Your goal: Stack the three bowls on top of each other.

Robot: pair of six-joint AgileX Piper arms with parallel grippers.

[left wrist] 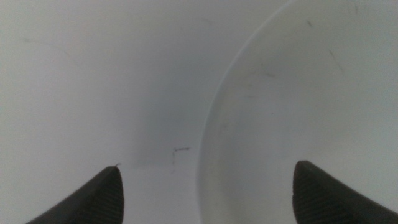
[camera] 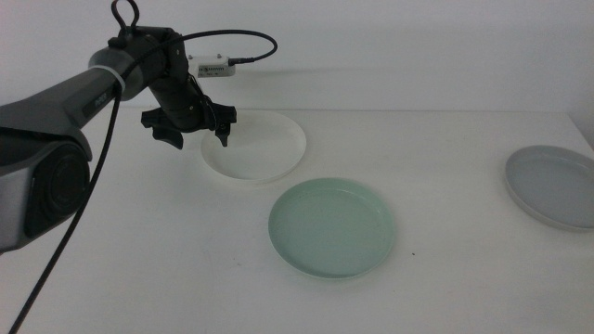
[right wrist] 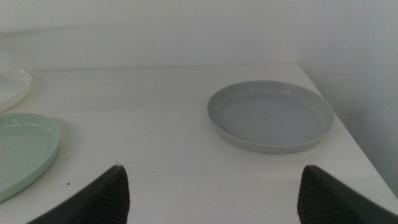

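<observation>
The cream-white bowl [camera: 255,147] lies at the back of the table. My left gripper [camera: 198,137] hangs open over that bowl's left rim, one jaw outside it and one over its inside. In the left wrist view the cream-white bowl's rim [left wrist: 208,143] runs between the open jaws of my left gripper [left wrist: 209,167]. In front sits the mint green bowl [camera: 332,225], and the grey bowl [camera: 552,186] is at the far right. My right gripper [right wrist: 211,171] waits open, out of the middle view, facing the grey bowl [right wrist: 270,115], with the mint green bowl [right wrist: 22,152] off to one side.
A black cable and a small white box [camera: 213,67] hang from the left arm near the back wall. The table's right edge [right wrist: 348,134] runs close beside the grey bowl. A small dark speck [camera: 415,253] lies beside the mint green bowl.
</observation>
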